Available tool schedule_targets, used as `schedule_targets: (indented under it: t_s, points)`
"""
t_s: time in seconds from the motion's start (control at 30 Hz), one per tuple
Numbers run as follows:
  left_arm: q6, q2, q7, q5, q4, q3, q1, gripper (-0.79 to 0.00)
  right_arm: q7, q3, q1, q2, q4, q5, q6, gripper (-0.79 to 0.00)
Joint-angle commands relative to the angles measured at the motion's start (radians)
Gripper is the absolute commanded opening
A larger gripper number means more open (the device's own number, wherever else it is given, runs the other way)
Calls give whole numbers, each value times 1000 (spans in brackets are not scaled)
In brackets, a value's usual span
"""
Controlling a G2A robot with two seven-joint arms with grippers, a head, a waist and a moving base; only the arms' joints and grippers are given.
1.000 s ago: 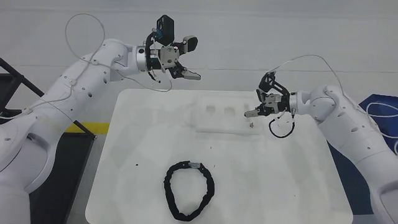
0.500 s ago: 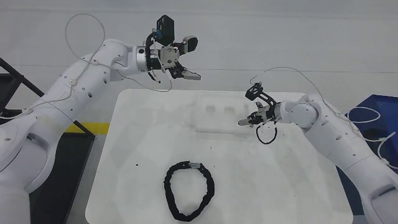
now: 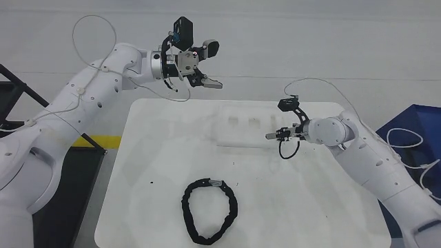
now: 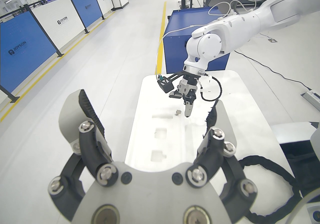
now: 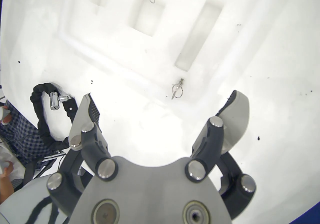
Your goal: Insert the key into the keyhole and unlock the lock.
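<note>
White bench [image 3: 151, 200] in an open hall, carrying a shallow foam tray [image 5: 120, 42] with three recesses. Key [image 5: 177, 90], on a thin ring, lies flat just beside the end of the long recess [image 5: 198, 35]. Right end effector [image 5: 160, 100] hovers above it, fingers spread wide and holding nothing. Left end effector [image 4: 147, 102], likewise spread and empty, is held off beyond the bench's far edge, toward its left side. Chain lock [image 3: 186, 210], a black sleeved loop, rests near the front edge, well apart from the key; its silver lock cylinder [image 5: 53, 103] joins the two ends. Step in hand, as judged: picking up the key. Because the key lies flat and thin, the descent should be vertical, with the fingers straddling the bow across its narrow width and closing only once the tips meet the foam. Gripping the bow, not the ring, would leave the blade free and aligned for the keyhole; a loose ring may swing and spoil the pinch.
</note>
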Motion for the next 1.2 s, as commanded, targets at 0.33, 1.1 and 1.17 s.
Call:
schedule_targets:
  t_s: [0.33, 1.1, 1.17]
  points:
    - [0, 0, 0, 0, 0, 0, 0, 0, -20, 65, -28, 7, -25, 74, -5, 0]
    - [0, 0, 0, 0, 0, 0, 0, 0, 53, 30, -24, -11, -79, -1, 142, 0]
    - [0, 0, 0, 0, 0, 0, 0, 0, 68, 14, -20, -18, -81, -20, 173, 0]
